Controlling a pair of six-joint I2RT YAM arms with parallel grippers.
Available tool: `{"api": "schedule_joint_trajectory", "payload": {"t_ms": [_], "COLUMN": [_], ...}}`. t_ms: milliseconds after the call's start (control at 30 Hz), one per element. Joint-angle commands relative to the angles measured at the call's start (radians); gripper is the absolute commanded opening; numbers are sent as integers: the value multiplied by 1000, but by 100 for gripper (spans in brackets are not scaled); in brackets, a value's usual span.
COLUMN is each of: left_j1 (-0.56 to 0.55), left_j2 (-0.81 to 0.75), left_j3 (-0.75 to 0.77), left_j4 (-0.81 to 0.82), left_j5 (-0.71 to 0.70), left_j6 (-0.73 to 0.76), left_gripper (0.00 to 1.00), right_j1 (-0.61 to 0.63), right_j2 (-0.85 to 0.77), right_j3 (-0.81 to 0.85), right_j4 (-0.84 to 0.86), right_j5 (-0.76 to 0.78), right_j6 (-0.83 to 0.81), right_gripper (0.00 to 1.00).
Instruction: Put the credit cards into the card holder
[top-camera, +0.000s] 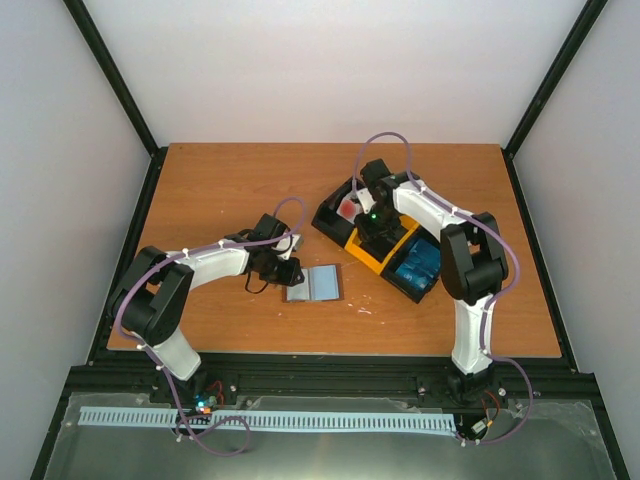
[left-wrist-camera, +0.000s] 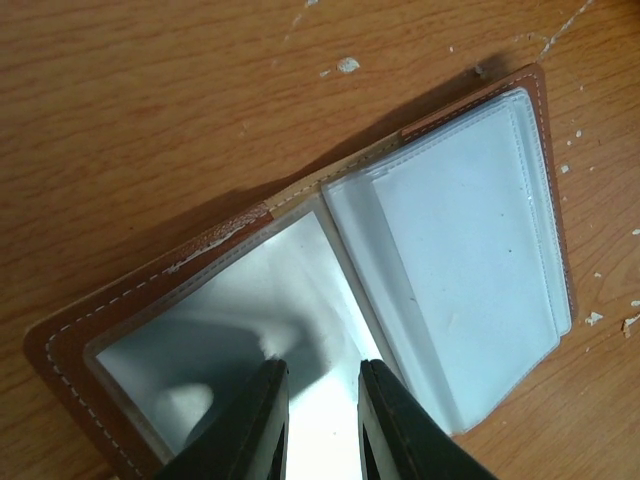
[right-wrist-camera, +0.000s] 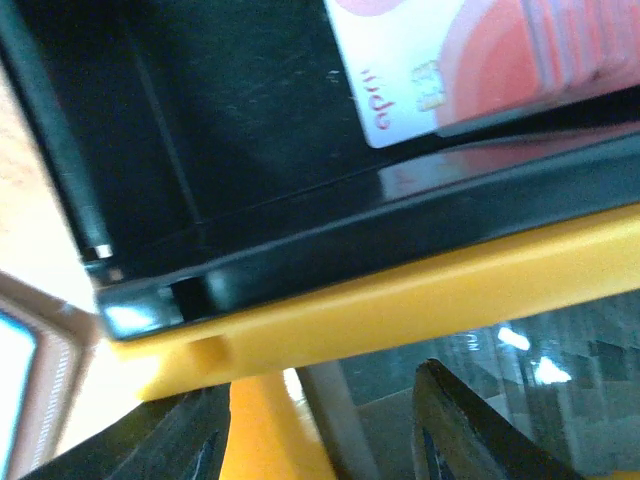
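The card holder (top-camera: 314, 283) lies open on the table, brown outside and pale grey-blue inside. In the left wrist view (left-wrist-camera: 450, 270) both clear-sleeved leaves face up. My left gripper (top-camera: 289, 270) is over its left leaf (left-wrist-camera: 322, 375), jaws a narrow gap apart, nothing clamped between them. Blue credit cards (top-camera: 415, 264) lie in the right compartment of the black-and-yellow tray (top-camera: 357, 254). My right gripper (top-camera: 377, 231) is open low over the tray's middle compartment (right-wrist-camera: 320, 400), where dark glossy cards (right-wrist-camera: 530, 350) lie.
A white and red card (right-wrist-camera: 450, 70) lies in the tray's far black compartment (top-camera: 346, 208). A yellow divider (right-wrist-camera: 400, 290) runs just beyond my right fingertips. Dark frame posts stand at the table's edges.
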Motion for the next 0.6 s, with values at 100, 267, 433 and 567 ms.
{"api": "schedule_joint_trajectory", "payload": {"t_ms": [100,267,433,567], "left_j1": [7,7,7,8], "left_j2": [-2,7,13,14], "left_j3": [10,16,20,20], "left_j4": [19,18,16,15], "left_j5": [-12,-9,-9,-10], "left_j6": [2,3,4,6], "left_gripper": [21,21,21,21], "right_j1": [-7,-11,-13,-12], "right_j2": [5,27,38,41], "right_j3": [-31,-41,-59,-75], "right_j4": [84,86,83,79], "right_j5": [192,236,185,137], "right_j6": [25,6,-5,-17], "right_gripper": [49,51,52,49]}}
